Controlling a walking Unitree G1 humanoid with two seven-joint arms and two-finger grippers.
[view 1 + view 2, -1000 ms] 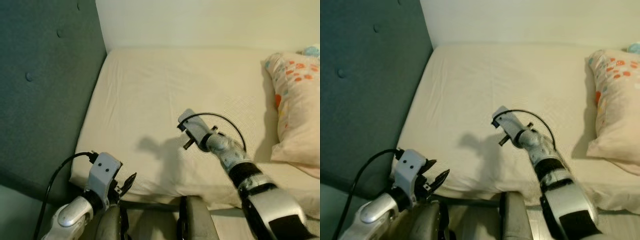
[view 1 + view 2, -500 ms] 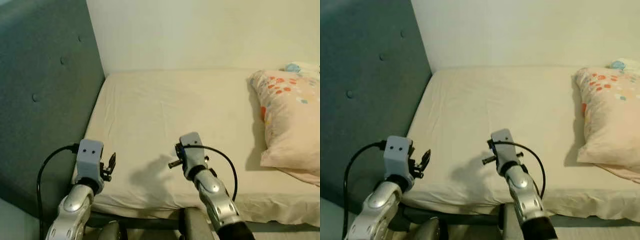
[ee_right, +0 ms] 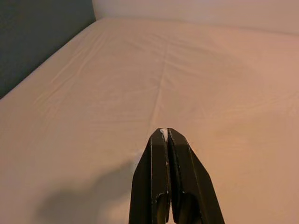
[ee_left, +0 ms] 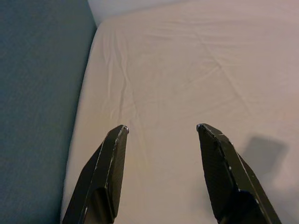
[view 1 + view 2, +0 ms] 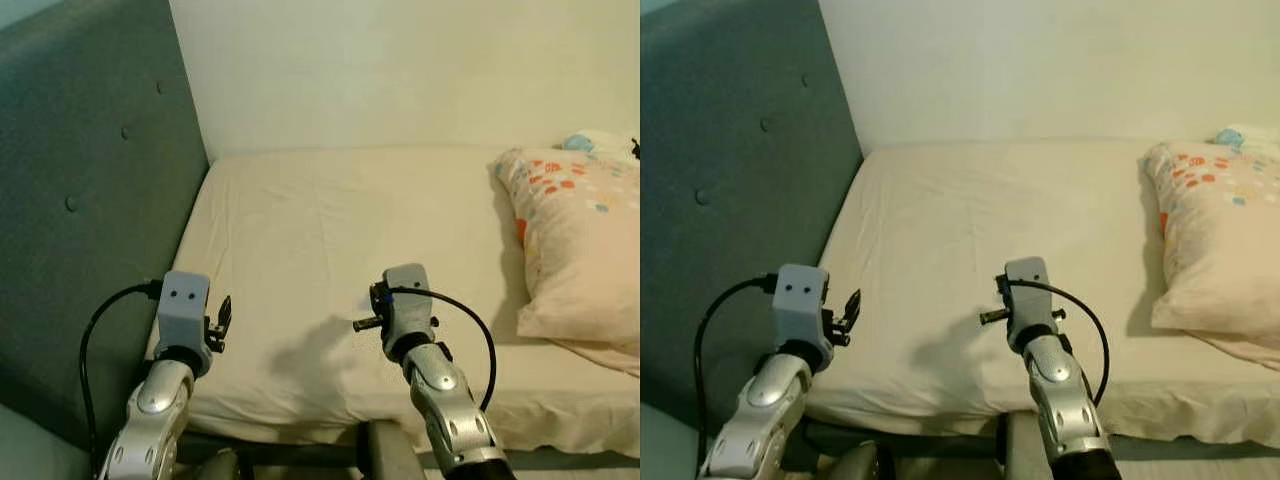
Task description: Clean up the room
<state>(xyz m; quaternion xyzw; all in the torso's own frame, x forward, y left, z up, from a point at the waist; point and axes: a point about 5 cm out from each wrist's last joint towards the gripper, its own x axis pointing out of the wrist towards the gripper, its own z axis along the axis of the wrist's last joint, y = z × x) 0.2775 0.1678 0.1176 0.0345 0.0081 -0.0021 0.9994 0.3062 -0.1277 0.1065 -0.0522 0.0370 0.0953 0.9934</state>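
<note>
A bed with a cream sheet (image 5: pixel 330 220) lies before me. A pale pillow (image 5: pixel 570 240) with orange and blue spots rests at its right end. My left gripper (image 4: pixel 161 128) hovers open over the sheet near the bed's left front edge, its fingers wide apart with nothing between them; its wrist housing (image 5: pixel 183 310) stands raised at the lower left. My right gripper (image 3: pixel 164 133) is shut, fingers pressed together and holding nothing, above the sheet's middle front; its wrist housing (image 5: pixel 405 300) points toward the bed.
A dark teal padded headboard (image 5: pixel 90 200) runs along the bed's left side. A pale wall (image 5: pixel 400 70) stands behind the bed. A small blue and white thing (image 5: pixel 590 142) peeks from behind the pillow.
The camera has tilted up, showing more wall. Both arms have risen upright over the bed's front edge; the right one pulled back from the middle of the sheet.
</note>
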